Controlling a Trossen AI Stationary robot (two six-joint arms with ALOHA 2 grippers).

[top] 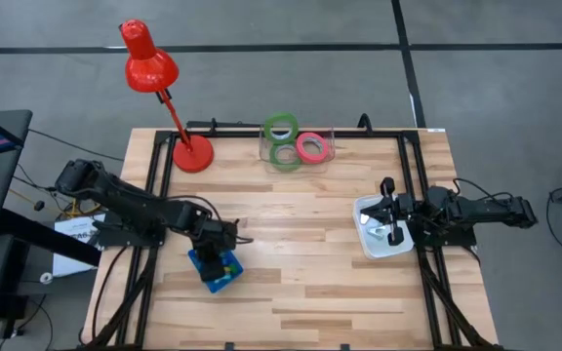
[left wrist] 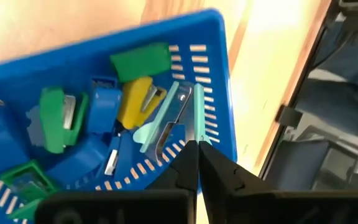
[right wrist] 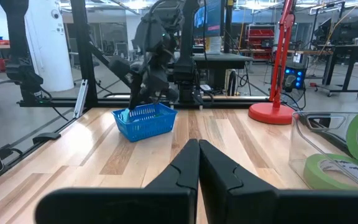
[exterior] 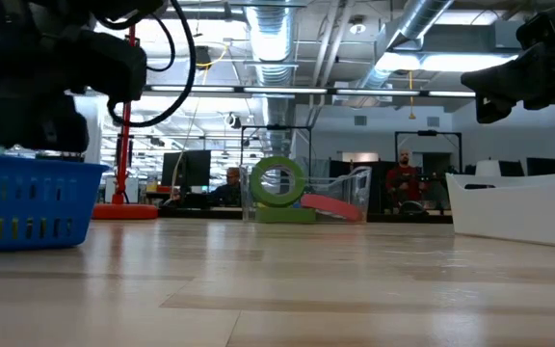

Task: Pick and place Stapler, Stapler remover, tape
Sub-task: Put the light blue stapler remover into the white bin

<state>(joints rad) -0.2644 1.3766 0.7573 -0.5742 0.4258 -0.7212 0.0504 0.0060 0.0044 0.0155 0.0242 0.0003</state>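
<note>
We see three containers on the wooden table [top: 291, 253]. At the left front, the blue basket [top: 215, 270] sits directly under the left gripper [left wrist: 197, 149]; in the left wrist view its slotted walls hold a jumble of small staplers and staple removers in blue, green and yellow, among them a yellow stapler [left wrist: 135, 101], a green piece [left wrist: 140, 61] near the far wall, and a pale teal staple remover [left wrist: 169, 118] with a metal blade leaning against the basket's side wall. The left gripper's fingers are pressed together with no gap between them, their tips just above the teal remover's end; we cannot tell whether they touch it. At the back of the table, a clear plastic container [top: 298, 144] holds the tape [top: 281, 128]: one green ring stands upright, a second green ring [top: 284, 156] lies flat beside it, and a pink-red ring [top: 311, 148] leans at the container's right side. At the right edge, a white tray [top: 381, 239] sits beneath the right gripper [right wrist: 198, 149], whose fingers are likewise closed together and carry nothing. We cannot make out what lies in the tray. A red desk lamp [top: 152, 68] stands at the back left, well apart from the basket.
</note>
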